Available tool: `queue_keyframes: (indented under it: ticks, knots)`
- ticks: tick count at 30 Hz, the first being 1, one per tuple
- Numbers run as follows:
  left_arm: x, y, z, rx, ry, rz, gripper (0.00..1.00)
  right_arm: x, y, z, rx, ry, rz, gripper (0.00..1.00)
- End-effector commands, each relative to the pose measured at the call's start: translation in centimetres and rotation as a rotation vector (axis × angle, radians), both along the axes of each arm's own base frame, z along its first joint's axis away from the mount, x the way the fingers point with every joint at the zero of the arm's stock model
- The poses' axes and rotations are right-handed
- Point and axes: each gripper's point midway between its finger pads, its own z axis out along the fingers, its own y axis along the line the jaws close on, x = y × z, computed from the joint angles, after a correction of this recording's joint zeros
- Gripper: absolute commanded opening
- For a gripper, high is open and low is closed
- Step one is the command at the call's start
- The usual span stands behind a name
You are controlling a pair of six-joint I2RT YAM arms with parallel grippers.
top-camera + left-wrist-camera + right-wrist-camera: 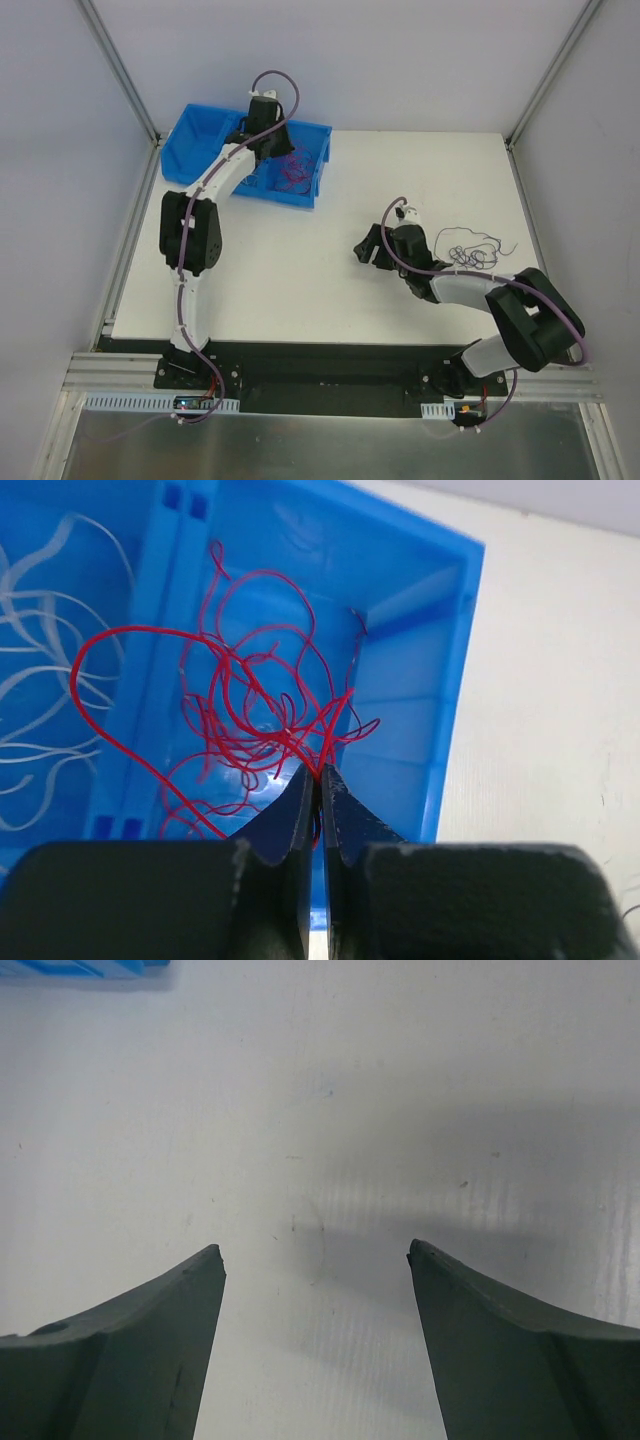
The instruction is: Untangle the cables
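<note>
I see the left gripper reaching into the blue plastic bin at the far left of the white table. Its jaws are pressed together, pinching a few strands of the thin curly red wires right at the tips. The rest of that red bunch spreads out in loops over the bin floor, and one long loop crosses the raised ridge in the bin. On the far side of that ridge, at the left of the left wrist view, lie thin curly white wires, apart from the gripper.

The right gripper hangs over bare table with its jaws wide apart and nothing between them. In the top view, a loose scribble of thin dark wires lies on the table beside the right arm, away from its fingers.
</note>
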Motion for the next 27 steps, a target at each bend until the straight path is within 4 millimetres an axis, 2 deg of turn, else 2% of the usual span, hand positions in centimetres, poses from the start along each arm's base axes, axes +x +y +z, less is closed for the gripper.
queue_keyframes:
  ticks: [1,5,8,10,11,14,15,19,20,21,22,23,25,27]
  knots:
    - [0.0,-3.8,-1.4,-0.134,0.064,-0.091,0.00,1.8,1.3,2.2,0.041,-0.052,0.019,0.77]
    - [0.0,-5.1,-3.7,-0.113,0.073,-0.149,0.00,1.8,1.4,2.1,0.042,-0.046,0.021,0.77]
    - [0.1,-5.4,-4.3,-0.105,0.066,-0.176,0.00,1.9,1.5,2.0,0.043,-0.041,0.026,0.77]
    - [0.0,-5.2,-4.3,-0.090,0.060,-0.189,0.04,2.0,1.5,1.9,0.040,-0.038,0.026,0.77]
    - [-0.1,-5.0,-3.5,-0.084,0.047,-0.187,0.09,2.0,1.6,1.9,0.040,-0.036,0.029,0.77]
    - [-0.6,-4.1,-1.3,-0.057,0.003,-0.172,0.37,2.0,1.6,1.9,0.040,-0.036,0.029,0.77]
    - [-0.9,-3.8,-0.3,-0.053,-0.013,-0.172,0.43,1.9,1.6,1.9,0.039,-0.035,0.029,0.77]
    - [-3.2,-2.6,4.0,-0.059,-0.069,-0.141,0.57,1.8,1.3,2.0,0.036,-0.038,0.020,0.77]
    - [-4.0,-2.2,4.4,-0.066,-0.068,-0.127,0.59,1.8,1.1,2.0,0.034,-0.042,0.013,0.77]
    - [-4.9,-1.9,5.3,-0.078,-0.074,-0.121,0.62,1.6,0.9,2.0,0.033,-0.043,0.006,0.77]
    - [-5.8,-1.6,5.9,-0.088,-0.073,-0.110,0.77,1.6,0.6,2.2,0.032,-0.050,-0.001,0.77]
    - [-6.8,-1.2,6.7,-0.110,-0.075,-0.095,0.85,1.6,0.4,2.5,0.029,-0.059,-0.009,0.77]
    - [-9.8,-1.1,7.6,-0.197,-0.042,-0.091,0.89,1.4,-0.4,2.7,0.015,-0.061,-0.033,0.77]
    - [-13.6,-1.8,10.0,-0.306,-0.046,-0.135,0.91,1.6,-2.3,3.0,0.013,-0.045,-0.093,0.78]
